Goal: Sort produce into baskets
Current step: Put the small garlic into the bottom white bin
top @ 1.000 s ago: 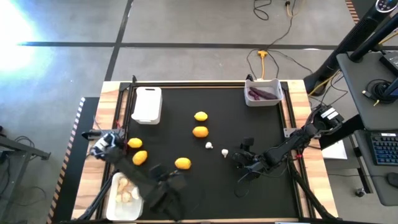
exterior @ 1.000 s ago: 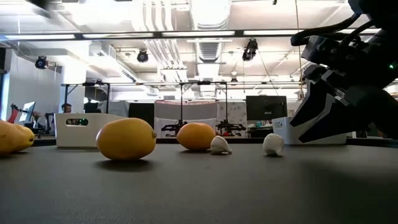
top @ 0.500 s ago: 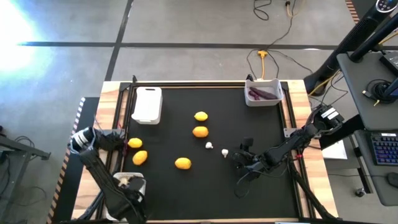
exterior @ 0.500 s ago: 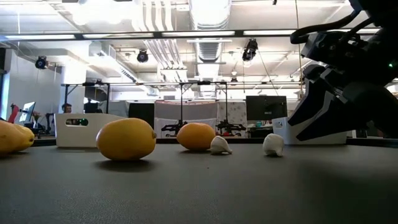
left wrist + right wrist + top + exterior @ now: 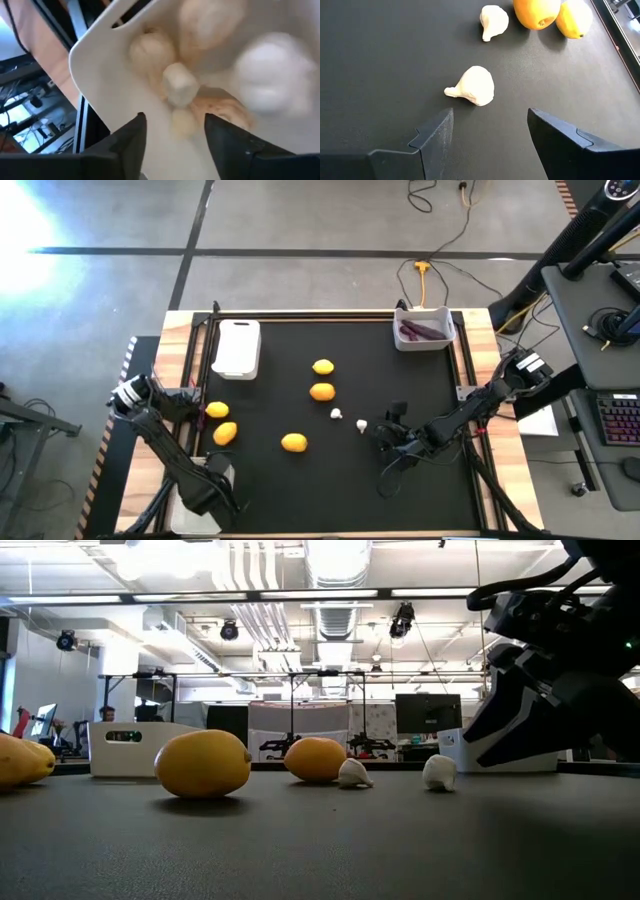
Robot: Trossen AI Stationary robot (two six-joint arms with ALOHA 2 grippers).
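Note:
My left gripper (image 5: 212, 488) hangs open over the near-left basket (image 5: 186, 508), pointing steeply down. In the left wrist view several whitish lumpy pieces (image 5: 150, 50) lie in that basket (image 5: 95, 55) below my open fingers. My right gripper (image 5: 386, 436) waits open just right of two whitish pieces (image 5: 361, 425) on the black mat; the nearer piece (image 5: 472, 86) lies ahead of its fingers, untouched. Several lemons (image 5: 322, 391) rest on the mat. Purple pieces (image 5: 420, 331) lie in the far-right basket (image 5: 445, 340).
A third white basket (image 5: 236, 347) stands at the far left. Two lemons (image 5: 225, 433) lie close to my left arm near the table's left edge, one (image 5: 294, 442) in the near middle. The low view shows a lemon (image 5: 203, 763) closest to the near edge.
My left gripper has swung from the near middle of the table toward the left edge and sunk, and now hangs over the near-left basket, covering most of it.

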